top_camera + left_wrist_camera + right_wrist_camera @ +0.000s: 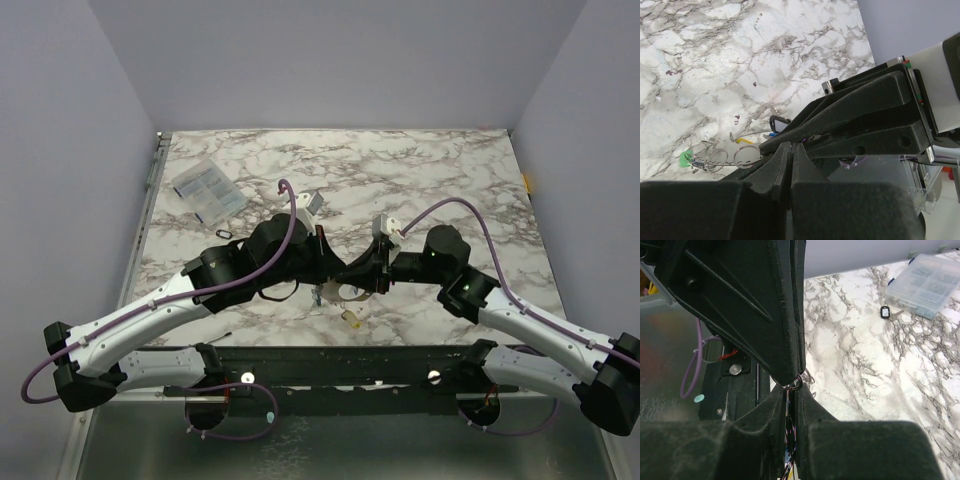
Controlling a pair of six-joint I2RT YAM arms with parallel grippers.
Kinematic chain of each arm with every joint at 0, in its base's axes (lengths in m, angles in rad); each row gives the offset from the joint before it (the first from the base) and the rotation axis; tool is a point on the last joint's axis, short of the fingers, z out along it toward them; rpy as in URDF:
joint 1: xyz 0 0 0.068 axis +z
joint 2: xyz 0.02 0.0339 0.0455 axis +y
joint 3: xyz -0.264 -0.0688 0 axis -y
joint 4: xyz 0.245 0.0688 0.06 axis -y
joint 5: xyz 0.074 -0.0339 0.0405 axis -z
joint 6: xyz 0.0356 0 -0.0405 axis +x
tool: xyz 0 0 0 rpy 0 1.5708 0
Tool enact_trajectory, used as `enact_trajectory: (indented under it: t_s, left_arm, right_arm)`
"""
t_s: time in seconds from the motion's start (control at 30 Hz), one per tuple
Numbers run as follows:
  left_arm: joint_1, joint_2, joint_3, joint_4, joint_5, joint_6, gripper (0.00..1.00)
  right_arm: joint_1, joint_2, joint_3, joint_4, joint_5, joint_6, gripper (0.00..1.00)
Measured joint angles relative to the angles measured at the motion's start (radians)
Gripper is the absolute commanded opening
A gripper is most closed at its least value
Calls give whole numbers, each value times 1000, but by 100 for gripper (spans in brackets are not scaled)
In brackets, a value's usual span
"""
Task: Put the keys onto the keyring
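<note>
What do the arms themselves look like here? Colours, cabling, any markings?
Left arm and right arm: white links, bulky black joints, matte black wedge-shaped jaws. A purple cable loops along each. Small red and green marks edge the right arm's jaw mount.

Marble-look table, plain walls, perhaps lilac

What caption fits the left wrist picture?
Shut left pincer meets right pincer beside silver wire rings and a tiny green-headed metal key above white marble table.
</note>
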Motion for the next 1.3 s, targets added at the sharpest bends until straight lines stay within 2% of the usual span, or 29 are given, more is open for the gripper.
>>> enact_trajectory:
  t_s: [0.03,0.2,0.27,0.5,1.1,1.3]
  left_arm:
    - [0,-1,0,0,0,1,0]
    - [0,-11,-3,5,-5,9,29]
    - [0,-17,-6,10,-6,11,38]
    - [0,-33,-8,29,-7,17,51]
    - [0,-58,-58,51,-13,35,48]
    - [0,-61,-60,53,-13,38,31]
  right_arm:
    - [0,0,-1,5,0,4,1]
    - [0,0,-5,27,-1,20,1]
    - [0,-2,-5,40,-5,27,1]
    - [0,-22,-64,129,-21,66,1]
    - [0,-52,-80,181,-22,78,1]
    - [0,-61,-80,183,-21,78,1]
